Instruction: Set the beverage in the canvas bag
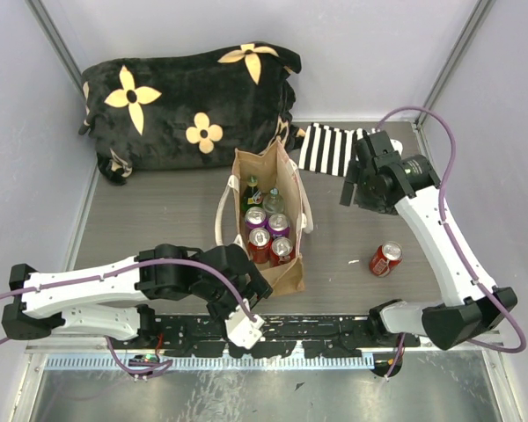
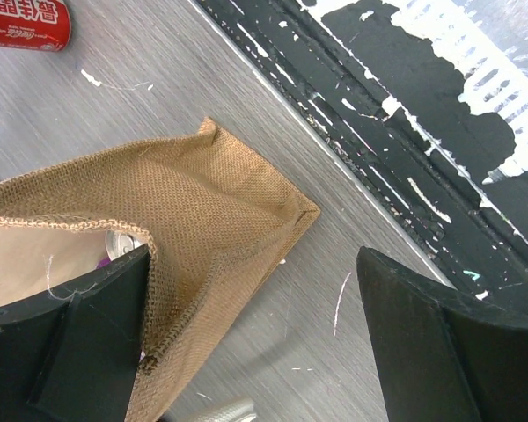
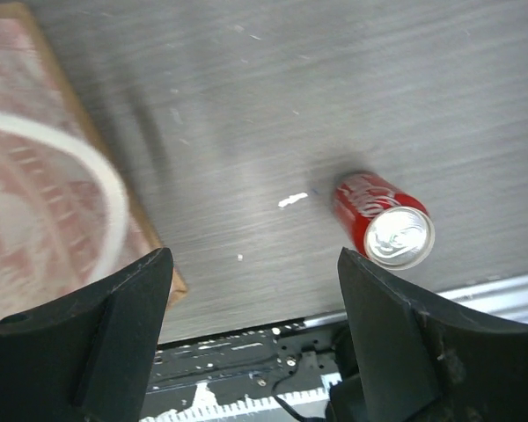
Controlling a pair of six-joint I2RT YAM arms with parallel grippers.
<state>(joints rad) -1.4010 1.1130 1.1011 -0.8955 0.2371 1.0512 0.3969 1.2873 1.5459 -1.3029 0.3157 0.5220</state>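
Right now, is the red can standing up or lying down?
Lying down: the red can rests on its side, silver top facing sideways.

five cans, two bottles, one canvas bag, one pillow

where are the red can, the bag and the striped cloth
red can [image 1: 386, 259], top view, its side
bag [image 1: 286, 277], top view, near end wall
striped cloth [image 1: 326, 151], top view, its middle
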